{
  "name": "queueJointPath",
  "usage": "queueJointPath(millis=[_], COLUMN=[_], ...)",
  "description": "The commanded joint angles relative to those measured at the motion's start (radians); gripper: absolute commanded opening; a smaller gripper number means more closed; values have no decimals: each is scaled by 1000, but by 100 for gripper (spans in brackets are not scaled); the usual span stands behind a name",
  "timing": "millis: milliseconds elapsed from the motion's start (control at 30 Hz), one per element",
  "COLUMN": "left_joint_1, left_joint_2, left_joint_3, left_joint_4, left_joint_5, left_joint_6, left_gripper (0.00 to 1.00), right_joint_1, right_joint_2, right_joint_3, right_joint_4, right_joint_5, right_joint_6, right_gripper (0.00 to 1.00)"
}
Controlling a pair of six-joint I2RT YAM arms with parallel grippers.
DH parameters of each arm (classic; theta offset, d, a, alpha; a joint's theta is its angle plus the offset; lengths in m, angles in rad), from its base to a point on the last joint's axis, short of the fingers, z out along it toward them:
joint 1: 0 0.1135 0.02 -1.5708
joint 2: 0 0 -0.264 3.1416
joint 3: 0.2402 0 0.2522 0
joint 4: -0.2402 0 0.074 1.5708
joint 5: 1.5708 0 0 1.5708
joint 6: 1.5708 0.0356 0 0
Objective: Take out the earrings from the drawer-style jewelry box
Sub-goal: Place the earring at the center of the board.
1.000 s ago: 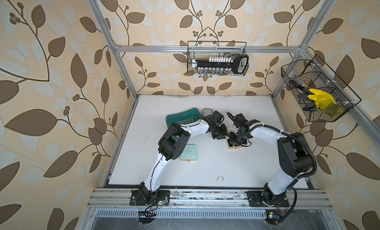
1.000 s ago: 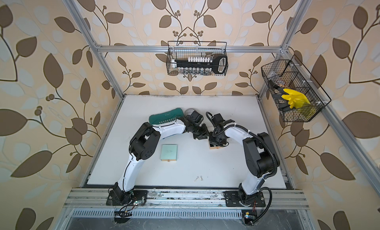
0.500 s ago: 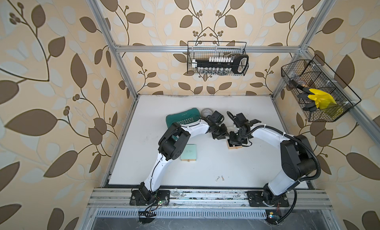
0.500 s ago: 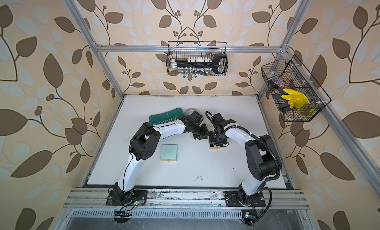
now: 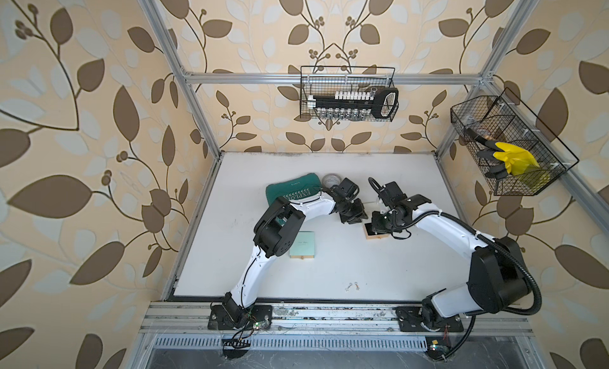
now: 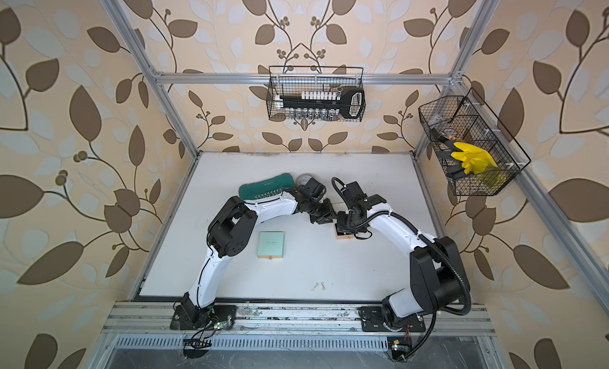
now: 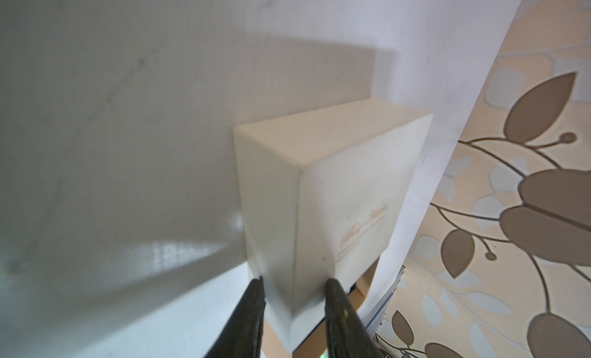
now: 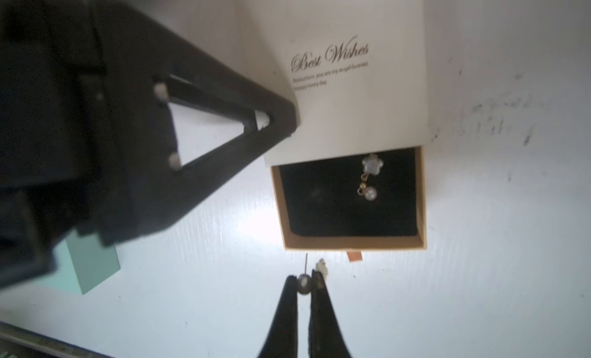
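Right elbow (image 5: 494, 278) has drawn back; right tool (image 8: 304, 276), clenched on 1 earring (image 8: 303, 284), sits just outside the drawer (image 8: 351, 244); the other earring (image 8: 369, 177) remains inside; left tool (image 7: 294, 281) grips the sleeve (image 7: 351, 196).

Green pouch (image 5: 291, 190), tape roll (image 5: 330, 179)

Beige leaf-patterned wallpaper (image 5: 82, 87), aluminium frame (image 5: 329, 78), white tabletop (image 5: 329, 166), black wire baskets (image 5: 303, 97) high on the walls.

The sleeve (image 8: 351, 84) is cream with dark script lettering; its drawer (image 8: 351, 244) is tan, lined black. The earrings (image 8: 369, 177) are pearly white with gold links. Another box (image 5: 302, 244) is mint green, the desk (image 5: 329, 268) white, the walls (image 5: 82, 153) beige with brown leaves.
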Motion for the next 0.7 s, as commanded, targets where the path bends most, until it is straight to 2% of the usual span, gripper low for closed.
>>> queueJointPath(millis=[0, 167, 367, 667], left_joint_1=[-11, -11, -11, -11], left_joint_2=[-9, -9, -10, -10], left_joint_3=[-21, -18, -21, -20], left_joint_4=[-50, -51, -51, -53], left_joint_5=[-16, -15, -14, -14], left_joint_6=[3, 3, 3, 6], left_gripper=[33, 33, 33, 33], right_joint_1=[37, 103, 143, 142], right_joint_2=[-52, -89, -50, 68], right_joint_3=[-59, -143, -191, -147], right_joint_4=[-71, -71, -38, -29], right_joint_5=[14, 7, -16, -35], right_joint_6=[23, 82, 127, 115], right_gripper=[7, 7, 8, 9])
